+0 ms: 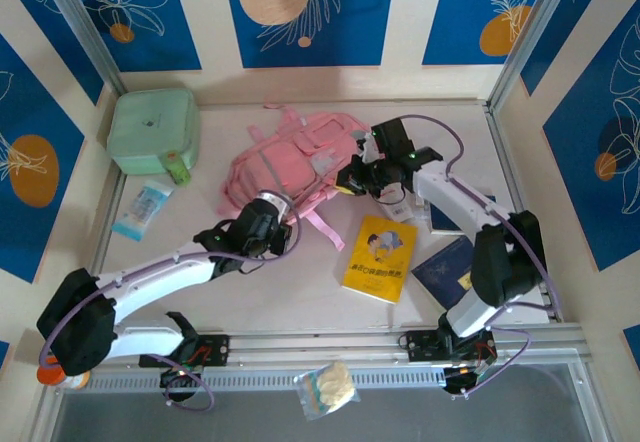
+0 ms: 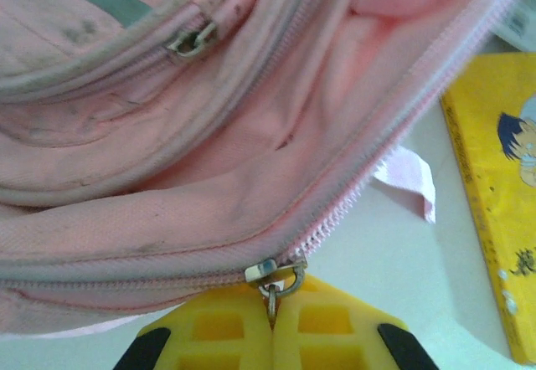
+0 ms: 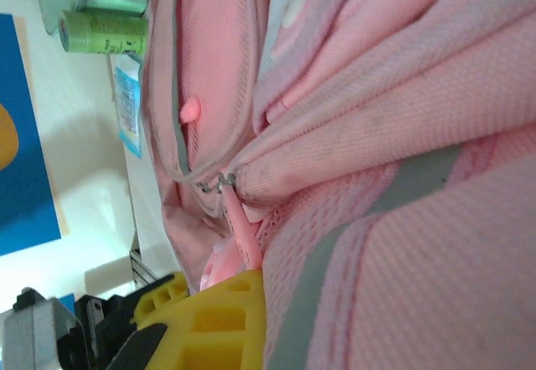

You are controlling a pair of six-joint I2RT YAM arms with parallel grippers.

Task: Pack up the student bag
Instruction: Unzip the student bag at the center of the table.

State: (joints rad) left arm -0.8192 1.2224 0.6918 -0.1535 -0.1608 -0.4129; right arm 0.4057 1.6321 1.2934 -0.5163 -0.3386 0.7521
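The student bag [image 1: 290,162], a soft pink backpack, lies flat mid-table with its front pockets up. My left gripper [image 1: 284,226] is at its near edge. In the left wrist view the yellow fingers [image 2: 218,328] are shut on the small metal zip pull [image 2: 273,301], which hangs from the slider [image 2: 266,270] of the main zip. Right of the slider the zip stands open. My right gripper [image 1: 350,180] is at the bag's right side. Its yellow finger [image 3: 222,316] presses against the pink fabric [image 3: 402,177], shut where a pink pull tab [image 3: 243,236] runs down; the other finger is hidden.
A mint-green square case [image 1: 152,127] stands at the back left, with a green tube [image 1: 178,170] and a tissue pack [image 1: 142,209] near it. A yellow book [image 1: 380,257] and a dark blue booklet [image 1: 445,272] lie right of the bag. A small plastic packet [image 1: 325,390] sits beyond the front rail.
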